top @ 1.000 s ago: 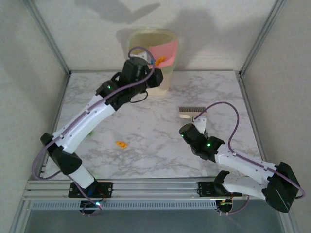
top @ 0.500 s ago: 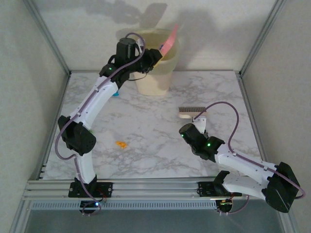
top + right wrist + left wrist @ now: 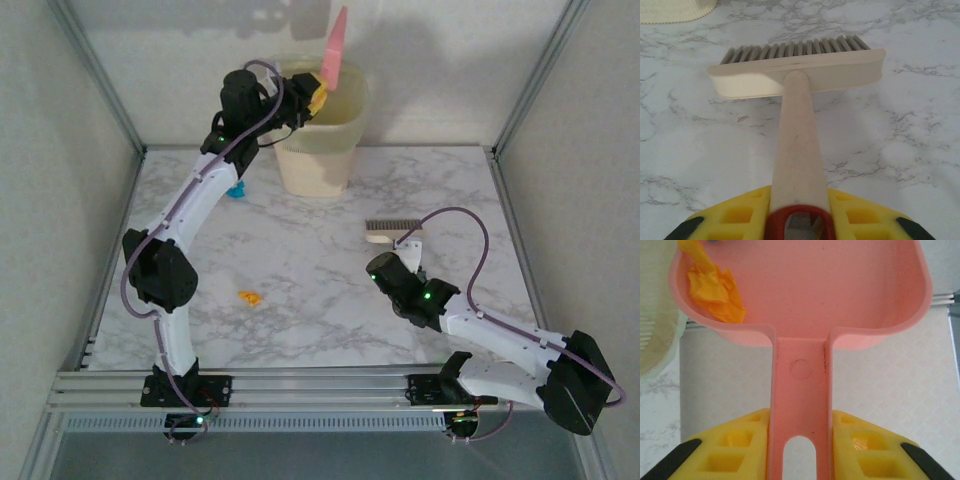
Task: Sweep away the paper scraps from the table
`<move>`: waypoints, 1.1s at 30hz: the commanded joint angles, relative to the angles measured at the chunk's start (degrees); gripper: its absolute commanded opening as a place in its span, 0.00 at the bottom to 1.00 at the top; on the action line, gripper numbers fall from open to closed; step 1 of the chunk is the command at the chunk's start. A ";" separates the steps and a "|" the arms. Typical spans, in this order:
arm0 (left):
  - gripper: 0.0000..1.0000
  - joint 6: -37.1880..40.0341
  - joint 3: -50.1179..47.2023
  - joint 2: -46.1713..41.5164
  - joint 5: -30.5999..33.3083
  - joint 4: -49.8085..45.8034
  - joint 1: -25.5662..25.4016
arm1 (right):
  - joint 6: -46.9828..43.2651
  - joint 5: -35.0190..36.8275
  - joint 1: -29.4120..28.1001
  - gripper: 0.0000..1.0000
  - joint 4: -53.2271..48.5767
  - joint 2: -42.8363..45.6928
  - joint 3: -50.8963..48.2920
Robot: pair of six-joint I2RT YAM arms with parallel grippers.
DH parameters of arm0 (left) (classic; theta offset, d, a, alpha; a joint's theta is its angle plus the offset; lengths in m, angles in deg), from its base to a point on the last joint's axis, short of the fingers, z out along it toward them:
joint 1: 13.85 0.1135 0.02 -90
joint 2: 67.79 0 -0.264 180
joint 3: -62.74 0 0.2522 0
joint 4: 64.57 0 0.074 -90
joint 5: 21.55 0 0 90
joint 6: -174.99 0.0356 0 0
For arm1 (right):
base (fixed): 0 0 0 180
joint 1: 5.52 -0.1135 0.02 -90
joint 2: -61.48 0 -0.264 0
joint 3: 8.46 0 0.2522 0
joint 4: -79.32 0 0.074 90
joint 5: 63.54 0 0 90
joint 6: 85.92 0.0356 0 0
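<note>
Plain off-white wall panels (image 3: 450, 60) close the scene on the left, far and right sides, joined by slanting aluminium corner posts (image 3: 100, 75). Soft grey shadows (image 3: 250, 15) fall on the far panel.

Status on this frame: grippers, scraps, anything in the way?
Left gripper shut on pink dustpan above bin, orange scrap in the pan. Right gripper shut on brush, on table. Second orange scrap and blue scrap lie on table. Nothing blocking.

Ahead of my left tool (image 3: 800, 442), the pink dustpan (image 3: 805, 290) runs off frame; at my right tool (image 3: 797, 217), the brush (image 3: 797, 75) handle's end is cropped. A blue scrap (image 3: 236, 190) sits partly behind my left arm.
</note>
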 commanded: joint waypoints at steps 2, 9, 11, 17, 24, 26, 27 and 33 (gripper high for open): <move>0.00 -5.90 -3.39 0.82 -2.39 9.99 0.97 | -0.62 0.98 0.41 0.00 1.42 0.01 1.98; 0.00 -12.67 -10.99 0.04 -3.06 22.10 2.88 | -0.74 0.84 0.40 0.00 1.54 -0.56 2.12; 0.00 -12.64 -11.42 0.35 -3.13 22.07 2.95 | -0.82 0.78 0.35 0.00 1.48 -0.73 2.19; 0.00 -13.68 -13.50 0.37 -4.10 25.48 2.96 | -0.81 0.78 0.36 0.00 1.50 -1.04 2.37; 0.00 -12.53 -14.83 -1.73 -4.44 26.25 2.64 | -0.80 0.87 0.38 0.00 1.51 -1.15 2.43; 0.00 -11.89 -14.94 -2.42 -4.47 25.71 2.60 | -0.85 0.87 0.36 0.00 1.46 -1.20 2.41; 0.00 -11.45 -15.09 -2.88 -4.45 25.31 2.67 | -0.84 0.87 0.42 0.00 1.48 -1.21 2.36; 0.00 -5.94 -17.45 -7.68 -3.38 21.87 1.44 | -0.76 0.96 0.36 0.00 1.53 -1.11 2.26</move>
